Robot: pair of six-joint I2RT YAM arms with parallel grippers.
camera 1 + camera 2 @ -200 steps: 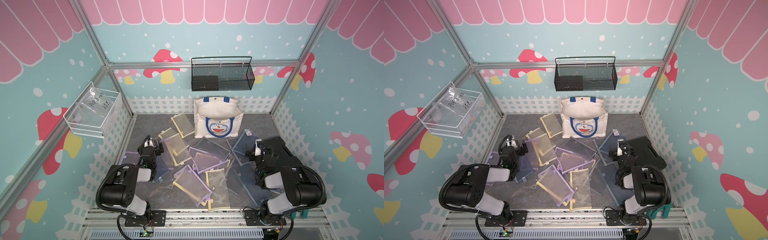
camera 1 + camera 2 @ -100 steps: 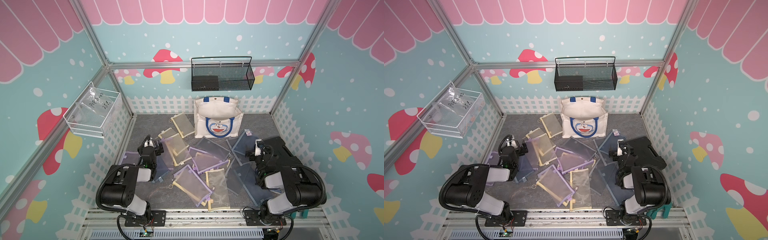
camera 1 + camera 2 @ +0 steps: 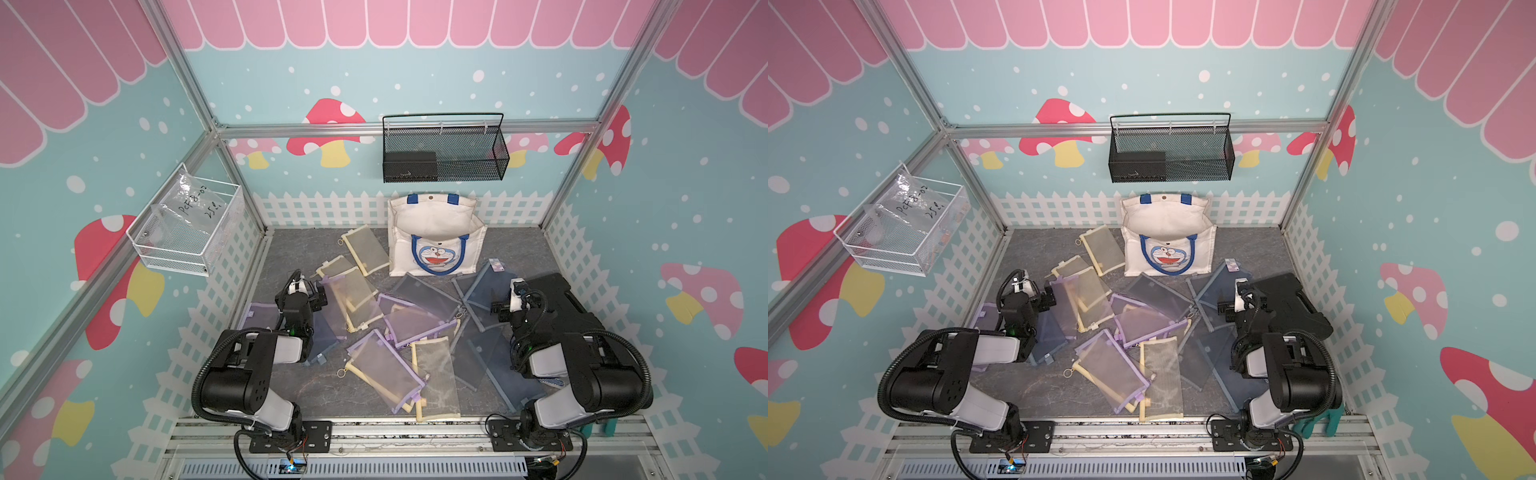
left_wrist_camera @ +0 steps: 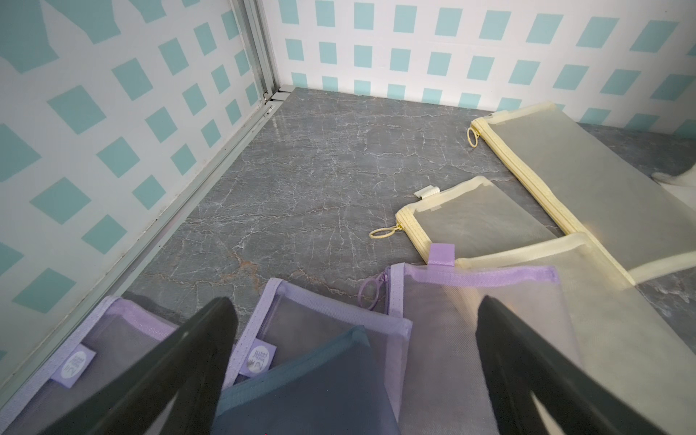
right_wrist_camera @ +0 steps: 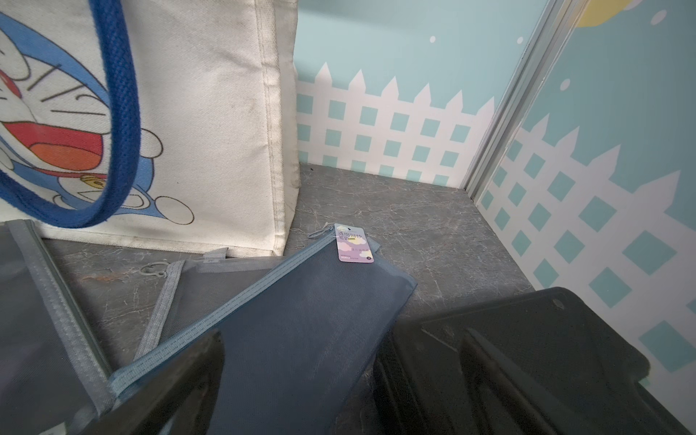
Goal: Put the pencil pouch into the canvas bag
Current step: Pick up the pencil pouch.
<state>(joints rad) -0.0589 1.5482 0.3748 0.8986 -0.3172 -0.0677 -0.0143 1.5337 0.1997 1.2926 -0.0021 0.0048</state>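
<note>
The canvas bag stands upright at the back of the desk, against the white fence print, its mouth open upward and the blue cat face turned toward the arms. One blue handle hangs down over the print.

Mesh pencil pouches lie scattered flat over the desk in front of the bag, many overlapping: yellow-trimmed ones to the bag's left, purple-trimmed ones in the middle, grey-blue ones toward the right. None is in the bag as far as both top views show.

The left gripper hovers low over the left part of the pile, jaws spread wide and empty; under it lie purple pouches with a blue pouch on top.

The right gripper is also wide open and holds nothing. It sits above a blue pouch bearing a paper tag, just beside the bag's lower corner. A black case lies beside that pouch.

A black wire basket hangs on the back wall above the bag.
</note>
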